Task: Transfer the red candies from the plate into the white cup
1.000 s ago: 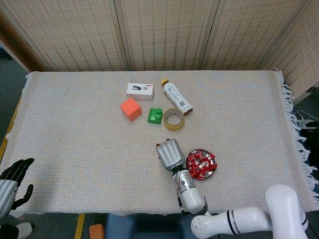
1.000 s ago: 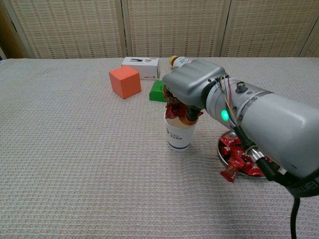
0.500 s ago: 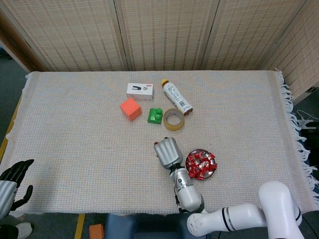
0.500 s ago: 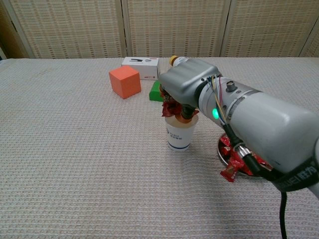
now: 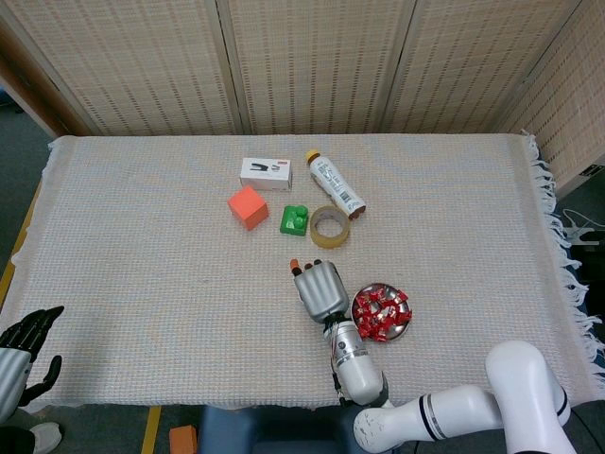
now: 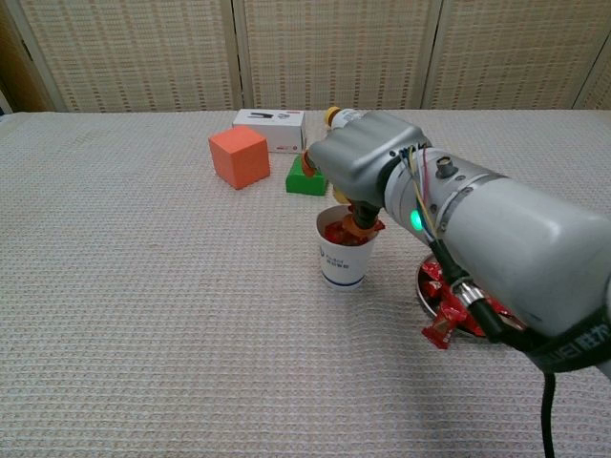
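Candies (image 6: 341,234) dropped from your right hand (image 6: 368,164) into cup (image 6: 345,253); fingers (image 6: 361,223) now spread, empty, above rim. More candies on plate (image 6: 427,289), cup's 3 o'clock. Left hand (image 5: 24,348) idle, open.

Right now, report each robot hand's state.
Left robot hand: open, holding nothing.
Right robot hand: over the cup, open, candies dropped.

I see the counter (image 5: 142,236) carrying cup (image 6: 344,256) at centre, candy plate (image 5: 381,313) at four o'clock, clutter at twelve.
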{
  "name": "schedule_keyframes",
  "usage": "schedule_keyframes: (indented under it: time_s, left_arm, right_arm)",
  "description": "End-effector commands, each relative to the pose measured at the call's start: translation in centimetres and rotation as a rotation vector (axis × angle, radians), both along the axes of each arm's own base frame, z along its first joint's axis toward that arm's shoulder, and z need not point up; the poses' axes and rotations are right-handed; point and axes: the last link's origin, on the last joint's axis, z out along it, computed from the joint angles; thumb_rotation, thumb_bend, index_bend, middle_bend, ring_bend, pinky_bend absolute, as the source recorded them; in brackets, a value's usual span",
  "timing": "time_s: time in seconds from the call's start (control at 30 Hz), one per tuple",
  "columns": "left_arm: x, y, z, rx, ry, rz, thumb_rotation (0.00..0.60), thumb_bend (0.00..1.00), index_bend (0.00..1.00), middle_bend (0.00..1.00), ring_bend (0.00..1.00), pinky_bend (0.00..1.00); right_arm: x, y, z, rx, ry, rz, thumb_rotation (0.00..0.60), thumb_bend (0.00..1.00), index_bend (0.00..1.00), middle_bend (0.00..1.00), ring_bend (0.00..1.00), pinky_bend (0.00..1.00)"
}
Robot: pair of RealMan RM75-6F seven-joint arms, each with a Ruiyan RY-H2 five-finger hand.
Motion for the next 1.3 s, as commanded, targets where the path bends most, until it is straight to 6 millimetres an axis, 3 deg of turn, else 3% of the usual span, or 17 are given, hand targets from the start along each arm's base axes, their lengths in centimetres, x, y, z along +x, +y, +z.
schedule_keyframes:
  time_s: [0.03,0.27,0.63,0.7,0.83,1.03,1.13,1.3]
  left_arm:
    - [-0.1,0.1,0.0,0.0,-0.002,0.004,0.6,0.52,0.02,0.1,0.1,0.23]
    - [-0.1,0.3,-0.1,-0.003,-0.002,0.008,0.6,0.52,0.01,0.1,0.1,0.23]
    - [-0.2,0.2,0.2,0.002,-0.011,0.01,0.6,0.52,0.02,0.1,0.11,0.23]
    - [-0.2,0.2,0.3,0.003,-0.012,0.009,0.6,0.52,0.02,0.1,0.11,0.23]
    - [-0.2,0.2,0.3,0.002,-0.014,0.01,0.6,0.52,0.02,0.1,0.11,0.23]
    - [-0.2,0.1,0.4,0.007,-0.015,0.006,0.6,0.52,0.02,0.11,0.14,0.23]
    - [-0.2,0.2,0.2,-0.004,-0.013,0.012,0.6,0.52,0.0,0.14,0.2,0.24]
    - [-0.2,0.3,-0.1,-0.009,-0.003,0.016,0.6,0.52,0.0,0.14,0.21,0.25]
  right_arm:
    - [-0.1,0.0,0.1,-0.004,0.01,0.005,0.6,0.35,0.18,0.44,0.43,0.73]
    - [-0.2,-0.1,0.4,-0.019,0.016,0.006,0.6,0.35,0.14,0.41,0.41,0.73]
    - [1.7,-0.3,-0.3,-0.038,-0.084,0.062,0.6,0.34,0.08,0.36,0.38,0.72]
    - [1.7,-0.1,-0.3,-0.036,-0.075,0.067,0.6,0.33,0.06,0.34,0.36,0.68]
    - [1.2,0.3,0.6,-0.031,-0.09,0.065,0.6,0.25,0.0,0.23,0.23,0.5]
    - [-3.4,2.8,3.9,0.025,-0.104,0.058,0.6,0.21,0.0,0.11,0.11,0.4]
    - [-6.7,4.2,5.3,0.043,-0.052,0.062,0.6,0.21,0.0,0.11,0.11,0.36]
    - [-10.8,6.1,6.3,0.057,0.03,0.105,0.6,0.21,0.01,0.11,0.11,0.35]
